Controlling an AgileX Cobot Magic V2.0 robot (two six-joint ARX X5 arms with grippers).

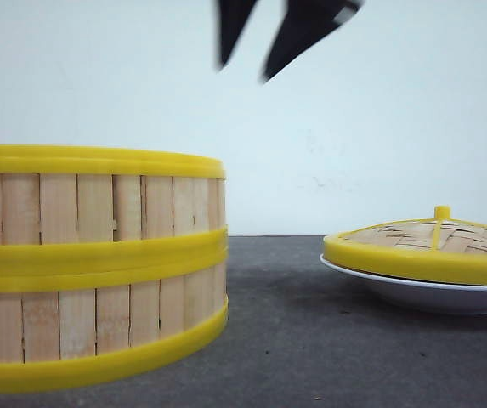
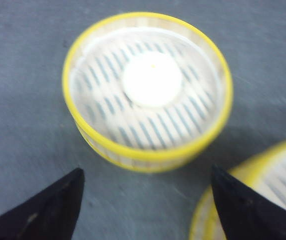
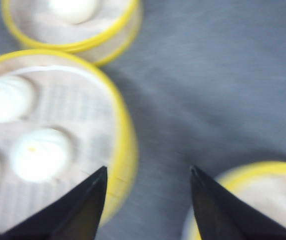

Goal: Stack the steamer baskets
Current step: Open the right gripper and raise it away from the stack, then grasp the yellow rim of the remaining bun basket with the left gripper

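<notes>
On the table, two stacked steamer baskets (image 1: 90,268), lid (image 1: 426,242) on plate (image 1: 421,293), left claw (image 2: 145,200) wide, right claw (image 3: 147,200) wide

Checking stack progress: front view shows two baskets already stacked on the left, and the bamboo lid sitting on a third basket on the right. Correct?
Not quite. The two stacked steamer baskets on the left are right, but the bamboo lid rests on a white plate, not on a basket. The front view shows this.
</notes>
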